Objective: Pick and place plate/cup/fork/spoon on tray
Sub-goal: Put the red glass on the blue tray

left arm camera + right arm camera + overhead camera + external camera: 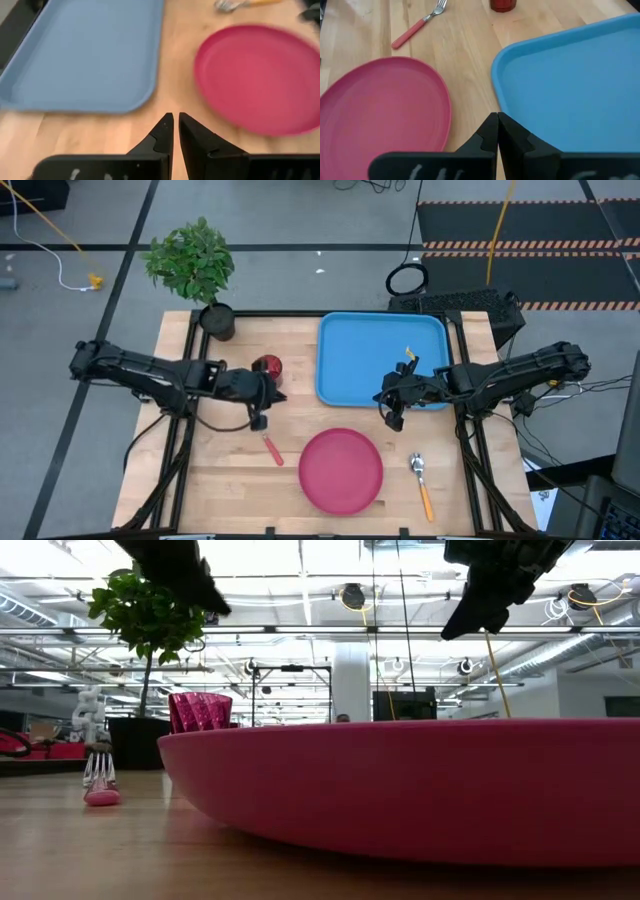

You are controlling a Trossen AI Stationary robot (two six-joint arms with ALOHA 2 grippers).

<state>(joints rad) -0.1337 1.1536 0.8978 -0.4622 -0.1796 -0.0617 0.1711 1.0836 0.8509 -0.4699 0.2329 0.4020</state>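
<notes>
Both grippers empty, L gripper (259, 423) nearly closed by cup (267, 366), R gripper (391, 420) closed at tray (345, 355) edge; plate (341, 470) still on table, flat rim could slip from a pinch.

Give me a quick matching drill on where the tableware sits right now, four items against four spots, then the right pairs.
Things:
1. plate
2. cup
3. fork
4. spoon

Places:
A. on the wood beside the plant pot, left of the tray
B. right of the plate, orange handle toward the table's front edge
C. front centre of the table, below the tray
D. just left of the plate, below the left pincer

Pairs: 1-C, 2-A, 3-D, 4-B
</notes>
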